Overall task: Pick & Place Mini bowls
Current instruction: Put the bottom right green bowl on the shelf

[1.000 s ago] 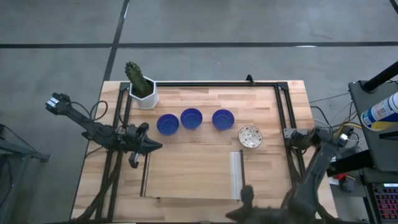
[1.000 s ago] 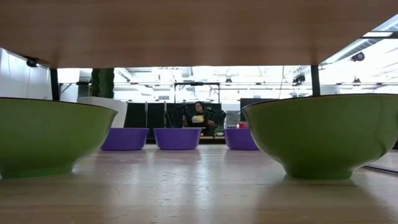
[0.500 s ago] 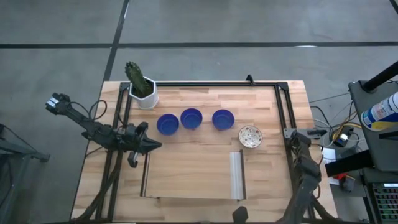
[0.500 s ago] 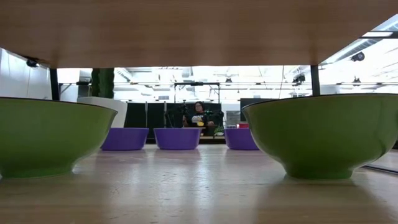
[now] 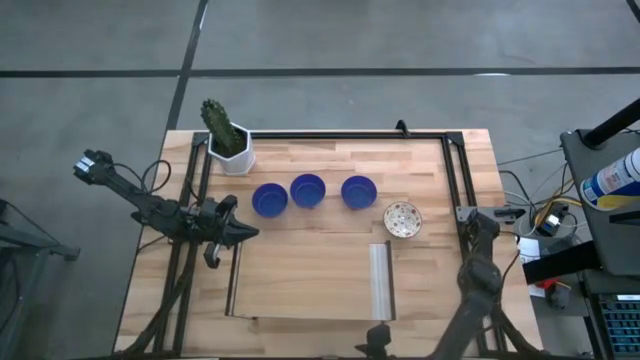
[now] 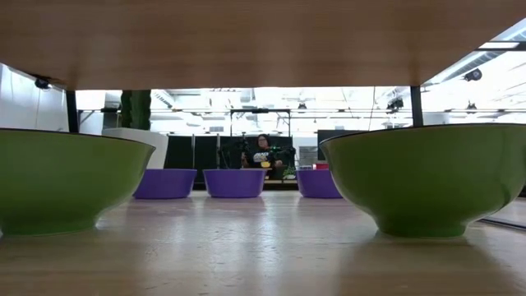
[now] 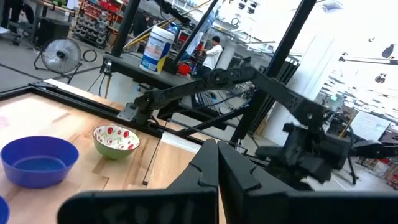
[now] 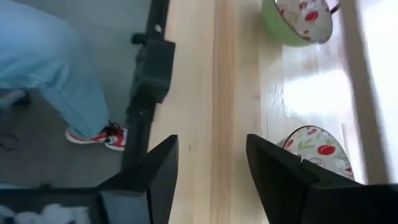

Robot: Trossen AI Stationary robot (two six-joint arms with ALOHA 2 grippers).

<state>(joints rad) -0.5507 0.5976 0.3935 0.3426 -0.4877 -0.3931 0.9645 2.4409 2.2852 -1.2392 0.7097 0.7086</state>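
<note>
Three blue mini bowls (image 5: pixel 269 200) (image 5: pixel 307 189) (image 5: pixel 358 191) stand in a row on the table's far half, with a white speckled mini bowl (image 5: pixel 402 218) to their right. My left gripper (image 5: pixel 250 235) hovers shut to the left of the row. My right arm (image 5: pixel 470 290) reaches to the near edge. In its wrist view my right gripper (image 8: pixel 211 140) is open over bare wood. Two speckled bowls with green outsides (image 8: pixel 305 18) (image 8: pixel 314 149) show there, the nearer one partly hidden behind one finger. Two green bowls (image 6: pixel 66 181) (image 6: pixel 427 177) stand close in the low view.
A white pot with a cactus (image 5: pixel 228 145) stands at the far left corner. Black frame rails (image 5: pixel 455 180) border the work area. A raised wooden board (image 5: pixel 310 275) covers the near middle. A person's leg (image 8: pixel 56 68) stands beside the table.
My right arm has swung: its forearm, which slanted across the near right corner, now points more toward the near edge. Its gripper end has come down at the near edge, almost out of the high view. The bowls and my left arm have kept still.
</note>
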